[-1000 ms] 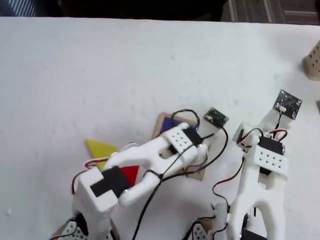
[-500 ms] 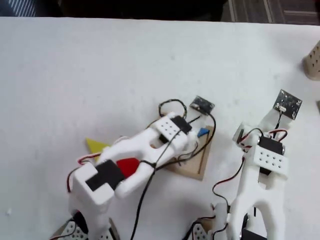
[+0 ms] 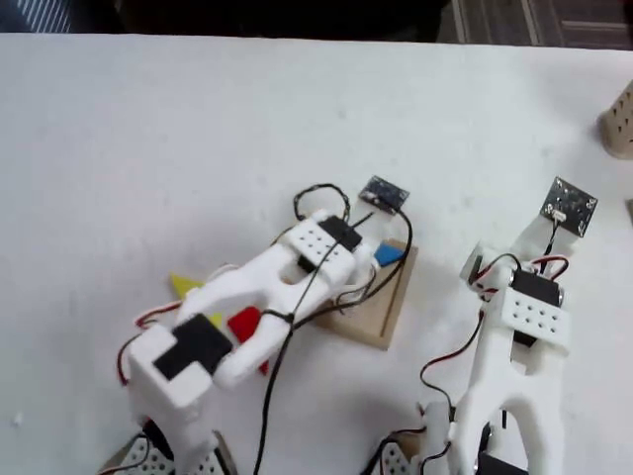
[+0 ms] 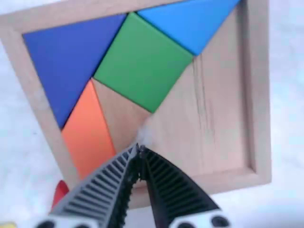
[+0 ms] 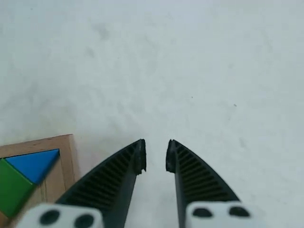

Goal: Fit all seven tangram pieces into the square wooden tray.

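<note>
Wooden tray [image 3: 381,322] part-filled, left arm [image 3: 257,292] over it
High view: the tray lies mid-surface [image 3: 148,129] under the left arm; a red piece [image 3: 244,322] and a yellow piece [image 3: 184,286] lie outside it by that arm, and the right arm [image 3: 529,317] stands apart. Left wrist view: dark blue triangle [image 4: 66,61], green square [image 4: 142,64], light blue triangle [image 4: 190,21] and orange piece [image 4: 85,135] sit in the tray; the left jaws are closed, empty, over its bare floor. Right wrist view: right jaws slightly parted, empty, over the surface near the tray's corner
</note>
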